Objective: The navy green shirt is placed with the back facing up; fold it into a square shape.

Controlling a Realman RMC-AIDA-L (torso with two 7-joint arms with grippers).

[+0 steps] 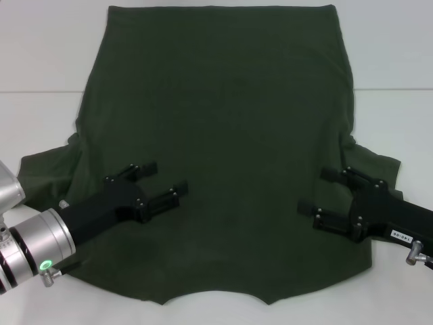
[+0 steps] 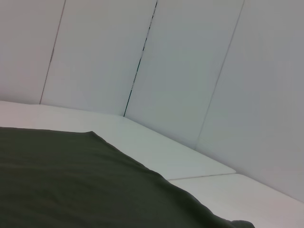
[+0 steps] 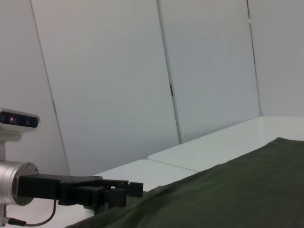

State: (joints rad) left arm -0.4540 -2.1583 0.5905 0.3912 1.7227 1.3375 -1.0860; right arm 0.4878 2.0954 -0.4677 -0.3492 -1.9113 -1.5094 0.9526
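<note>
Looking across from my left, I see the left sleeve (image 1: 47, 179) poking out from under the body of the navy green shirt (image 1: 223, 122), which lies spread flat on the white bench (image 1: 40, 61) with its plain back up, collar edge nearest the robot and hem at the far side. The left pincer (image 1: 157, 185) sits over the cloth just inside that sleeve, angled toward the middle, its two fingers spread and released, holding nothing. I read that placement as a staging point for taking up the left side of the garment. The middle of the shirt is smooth and undisturbed, so I judge that no fold is made yet. Further right, the right pincer (image 1: 323, 190) mirrors the other, also released with fingers apart, pointing inward over the cloth near the right sleeve (image 1: 375, 162). The symmetry suits a two-handed fold, each arm covering its own side. The left wrist view shows only shirt, white bench and the pale wall panels (image 2: 190, 71); the right wrist view catches the left pincer (image 3: 118, 192) farther off at the cloth's edge. Both sleeves are partly tucked and rumpled, which could make the side folds uneven.
</note>
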